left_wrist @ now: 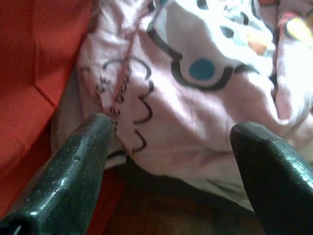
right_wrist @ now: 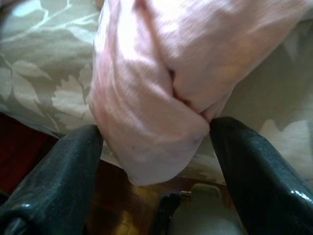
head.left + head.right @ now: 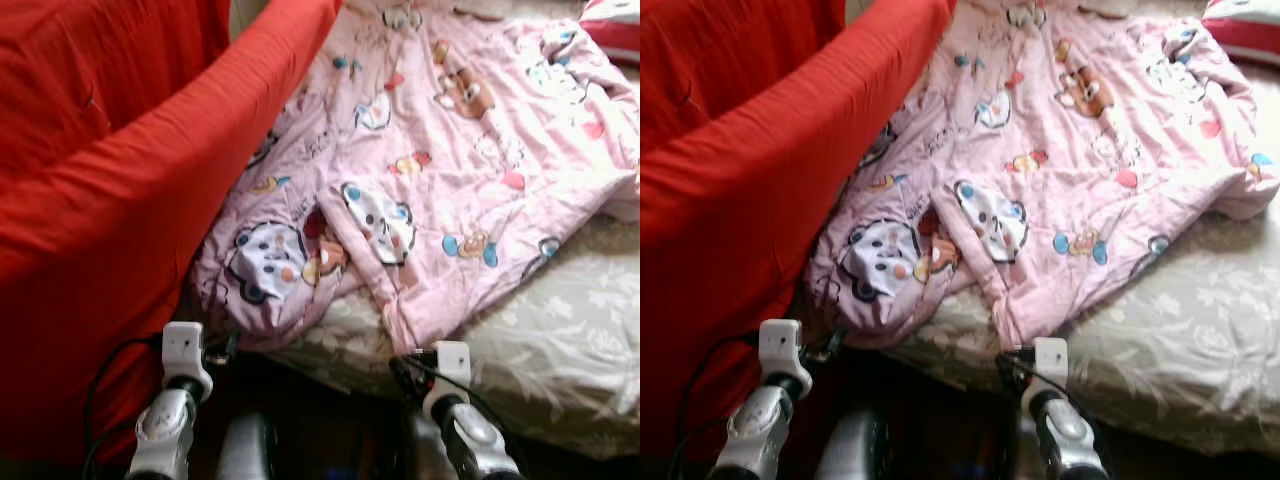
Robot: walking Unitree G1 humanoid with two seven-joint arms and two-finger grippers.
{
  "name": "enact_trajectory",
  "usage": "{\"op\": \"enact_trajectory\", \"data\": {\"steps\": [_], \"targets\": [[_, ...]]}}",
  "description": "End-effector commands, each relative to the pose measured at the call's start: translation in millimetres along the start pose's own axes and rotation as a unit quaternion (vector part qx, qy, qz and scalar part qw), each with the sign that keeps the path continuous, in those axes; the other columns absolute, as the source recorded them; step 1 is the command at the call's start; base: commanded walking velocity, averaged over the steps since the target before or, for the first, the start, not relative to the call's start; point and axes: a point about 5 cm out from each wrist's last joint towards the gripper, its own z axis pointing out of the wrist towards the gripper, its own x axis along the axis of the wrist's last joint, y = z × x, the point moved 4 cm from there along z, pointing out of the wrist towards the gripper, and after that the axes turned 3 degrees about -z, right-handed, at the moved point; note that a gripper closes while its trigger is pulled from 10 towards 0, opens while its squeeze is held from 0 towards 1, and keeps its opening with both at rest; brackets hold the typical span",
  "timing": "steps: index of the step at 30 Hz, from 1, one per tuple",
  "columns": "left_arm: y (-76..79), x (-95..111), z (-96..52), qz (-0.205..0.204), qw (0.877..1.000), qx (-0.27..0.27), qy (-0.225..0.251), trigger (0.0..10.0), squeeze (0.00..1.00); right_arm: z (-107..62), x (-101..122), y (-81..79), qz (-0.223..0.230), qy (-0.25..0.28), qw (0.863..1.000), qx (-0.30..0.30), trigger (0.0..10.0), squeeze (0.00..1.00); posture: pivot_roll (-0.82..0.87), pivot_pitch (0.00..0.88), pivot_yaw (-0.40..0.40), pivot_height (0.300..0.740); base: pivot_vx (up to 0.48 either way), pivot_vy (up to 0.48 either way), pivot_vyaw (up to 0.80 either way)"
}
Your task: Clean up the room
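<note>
**Bedside, blanket at the mattress edge**

Bedroom corner, seen from the foot of a low bed. Item one: pink blanket [image 3: 440, 150] printed with cartoon animals, spread rumpled over the floral bedsheet [image 3: 560, 340], its near corners drooping off the mattress edge. Left gripper [image 1: 171, 161]: fingers spread wide, aimed at the bunched corner bearing a black-outlined cartoon figure, not closed on it. Right gripper [image 2: 156, 161]: fingers spread to either side of a hanging pink fold, the cloth sitting between them; whether the pads touch it cannot be told. Red fabric [image 3: 110, 180] drapes along the blanket's left side, touching it. Dark wooden floor [image 2: 122, 205] below the mattress. Striped red cushion [image 3: 615, 25] at the far right.
</note>
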Motion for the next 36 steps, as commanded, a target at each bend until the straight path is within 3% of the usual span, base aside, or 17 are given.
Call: {"op": "enact_trajectory", "data": {"steps": [1, 12, 13, 14, 15, 16, 25, 26, 34, 35, 36], "targets": [[-5.2, -6.8, -6.9, 0.000, 1.000, 0.007, -0.009, 10.0, 0.00, -1.0, -9.1, -4.5, 0.000, -0.019, 1.000, 0.004, 10.0, 0.00, 0.08, 0.278, 0.031, 0.610, 0.000, 0.000, 0.00], [-7.1, -8.3, -16.8, -0.001, 1.000, 0.015, -0.002, 10.0, 0.00, -1.0, -11.3, -3.6, -0.017, -0.029, 0.999, -0.001, 10.0, 0.00, 0.10, 0.325, 0.019, 0.610, 0.000, 0.000, 0.00], [-7.1, -8.3, -18.0, -0.001, 1.000, 0.016, -0.001, 10.0, 0.00, -2.0, -12.3, 0.4, -0.020, -0.031, 0.999, -0.011, 6.5, 0.00, 0.10, 0.338, 0.015, 0.610, 0.000, 0.000, 0.00], [-7.1, -8.3, -18.0, -0.001, 1.000, 0.016, -0.001, 10.0, 0.00, -2.0, -12.3, 0.4, -0.020, -0.031, 0.999, -0.011, 6.5, 0.00, 0.10, 0.338, 0.015, 0.610, 0.000, 0.000, 0.00], [-6.8, -8.5, -19.2, -0.002, 1.000, 0.016, 0.000, 10.0, 0.00, -2.9, -13.4, 2.8, -0.020, -0.032, 0.999, -0.015, 3.2, 0.00, 0.10, 0.345, 0.012, 0.610, 0.000, 0.000, 0.00], [-6.5, -8.7, -20.6, -0.002, 1.000, 0.017, 0.001, 10.0, 0.00, -4.1, -15.0, 5.1, -0.019, -0.034, 0.999, -0.016, 1.5, 0.00, 0.10, 0.349, 0.011, 0.610, 0.000, 0.000, 0.00], [-6.5, -7.3, -24.2, -0.004, 1.000, 0.022, 0.004, 10.0, 0.00, -12.8, -24.7, 23.0, -0.021, -0.049, 0.998, -0.029, 1.1, 0.00, 0.10, 0.353, 0.006, 0.610, 0.000, 0.000, 0.00], [-6.7, -6.8, -24.4, -0.003, 1.000, 0.022, 0.004, 10.0, 0.00, -13.1, -24.9, 23.7, -0.022, -0.049, 0.998, -0.029, 0.1, 0.00, 0.10, 0.354, 0.006, 0.610, 0.000, 0.000, 0.00], [-7.4, -8.3, -26.7, -0.003, 1.000, 0.026, 0.002, 10.0, 0.00, -13.9, -25.6, 24.8, -0.020, -0.049, 0.998, -0.029, 0.0, 0.00, 0.11, 0.348, 0.005, 0.610, 0.000, 0.000, 0.00], [-7.5, -8.6, -27.1, -0.002, 1.000, 0.026, 0.001, 10.0, 0.00, -13.1, -25.8, 22.2, -0.020, -0.050, 0.998, -0.027, 1.2, 0.00, 0.11, 0.345, 0.005, 0.610, 0.000, 0.000, 0.00], [-7.6, -8.8, -27.3, -0.002, 1.000, 0.026, 0.000, 10.0, 0.00, -12.3, -26.0, 19.5, -0.021, -0.050, 0.998, -0.025, 3.6, 0.00, 0.11, 0.344, 0.004, 0.610, 0.000, 0.000, 0.00]]}}
